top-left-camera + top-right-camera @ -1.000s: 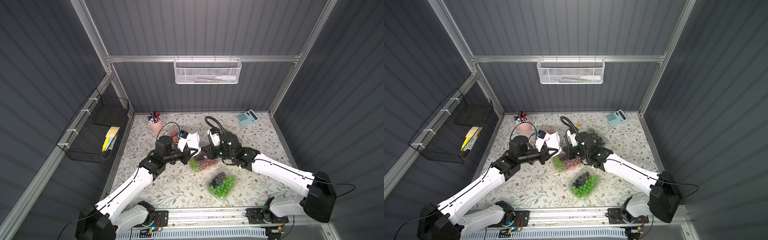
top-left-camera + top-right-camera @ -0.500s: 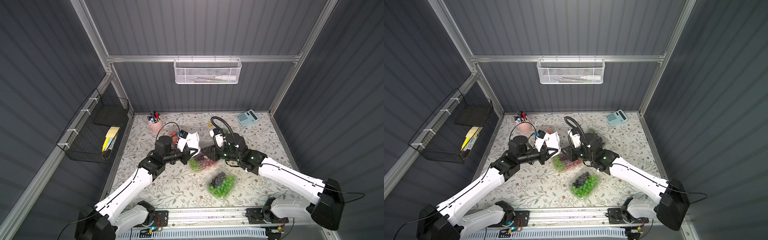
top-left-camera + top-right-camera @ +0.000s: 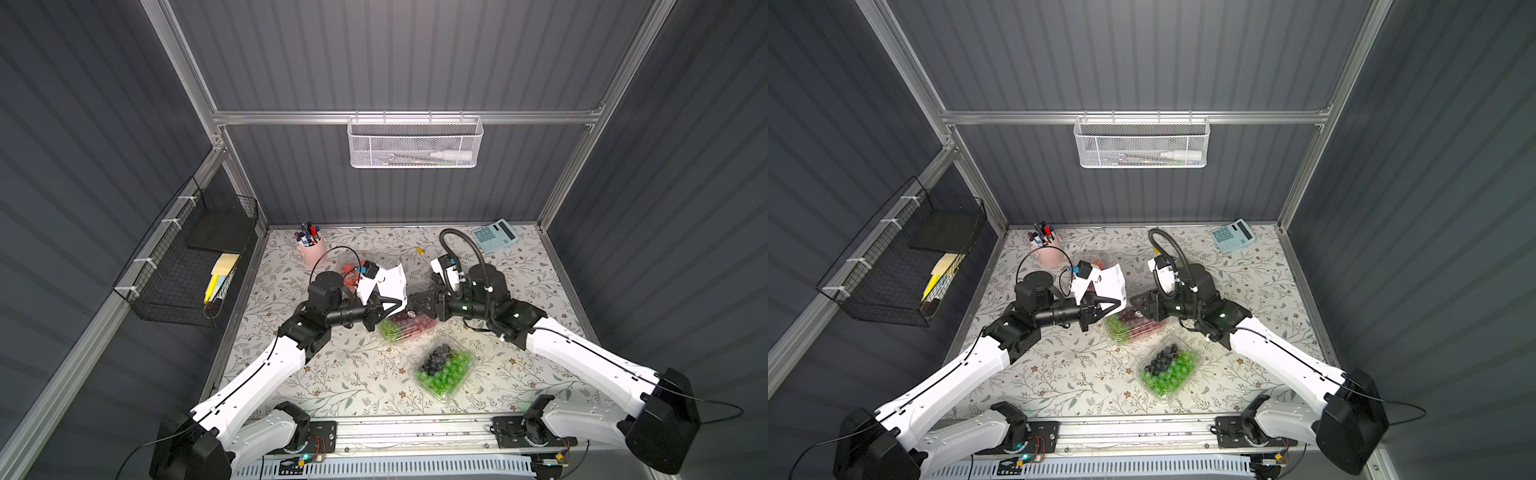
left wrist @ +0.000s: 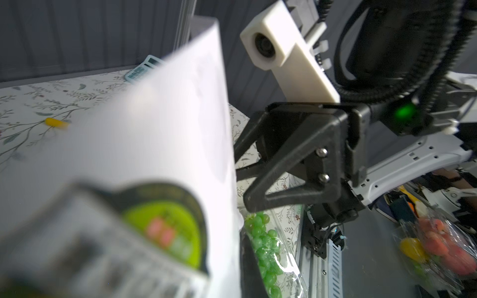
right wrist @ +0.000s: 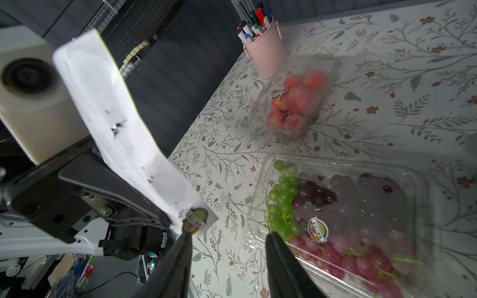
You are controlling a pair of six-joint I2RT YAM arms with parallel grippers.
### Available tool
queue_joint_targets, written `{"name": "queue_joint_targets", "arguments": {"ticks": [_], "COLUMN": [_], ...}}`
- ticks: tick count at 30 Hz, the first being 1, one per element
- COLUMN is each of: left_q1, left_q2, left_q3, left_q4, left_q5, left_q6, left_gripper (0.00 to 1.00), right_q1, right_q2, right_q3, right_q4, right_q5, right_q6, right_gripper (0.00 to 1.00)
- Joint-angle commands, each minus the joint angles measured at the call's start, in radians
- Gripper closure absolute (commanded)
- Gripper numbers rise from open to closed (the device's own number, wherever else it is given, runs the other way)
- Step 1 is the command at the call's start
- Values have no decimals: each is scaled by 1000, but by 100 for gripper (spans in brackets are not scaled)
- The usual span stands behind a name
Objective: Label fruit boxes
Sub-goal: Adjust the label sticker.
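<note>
My left gripper (image 3: 395,306) is shut on a white sticker sheet (image 3: 392,280), held upright above the table; the same sheet (image 5: 116,123) fills much of the left wrist view. A green round sticker (image 5: 197,218) sits at its lower corner. My right gripper (image 5: 229,233) is open, and one fingertip (image 5: 187,233) touches that corner. Below lies the fruit box of green and red grapes (image 3: 405,326), which carries a label (image 5: 317,229). The box of round red fruit lies behind it, also labelled. The box of green grapes with dark berries (image 3: 444,368) lies nearer the front.
A pink cup of markers (image 3: 309,249) stands at the back left and a blue calculator (image 3: 494,236) at the back right. A small yellow piece (image 3: 419,250) lies on the floral table (image 3: 353,374). A black wire basket (image 3: 187,266) hangs on the left wall.
My right gripper's jaws have opened from shut, and the right wrist has drawn slightly to the right. The left arm and the sheet have stayed where they were.
</note>
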Motion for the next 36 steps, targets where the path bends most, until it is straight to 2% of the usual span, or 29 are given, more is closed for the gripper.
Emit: {"name": "queue_joint_targets", "arguments": {"ticks": [1,3,5,10,14,18,22,30,33,36], "left_q1": [-5,-5,-7,-17,-31,-47,-50,-50,-50,-50], "left_q2": [31,40,43,39,39,35,37,39,37,37], "left_q3": [-11,-15,-15,-11,-11,-12,-12,-1,2,7], "left_q4": [143,181,200,214,231,233,225,183,166,132], "left_q5": [226,287,340,424,449,454,432,376,352,293], "left_q6": [10,17,38,94,109,126,130,131,131,133], "left_gripper": [100,100,100,100,100,100,100,100,99,90], "right_q1": [-56,-67,-67,-67,-66,-66,-67,-66,-65,-66], "right_q2": [-54,-79,-104,-147,-136,-105,-84,-88,-94,-101], "right_q3": [-28,-30,-22,-26,-21,1,18,16,11,5], "right_q4": [57,49,-2,-90,-92,-105,-103,-103,-103,-104], "right_q5": [-251,-358,-416,-451,-466,-490,-553,-603,-612,-586], "right_q6": [-65,-121,-197,-354,-384,-401,-411,-426,-425,-401], "right_gripper": [47,45,44,43,44,49,59,100,100,100]}}
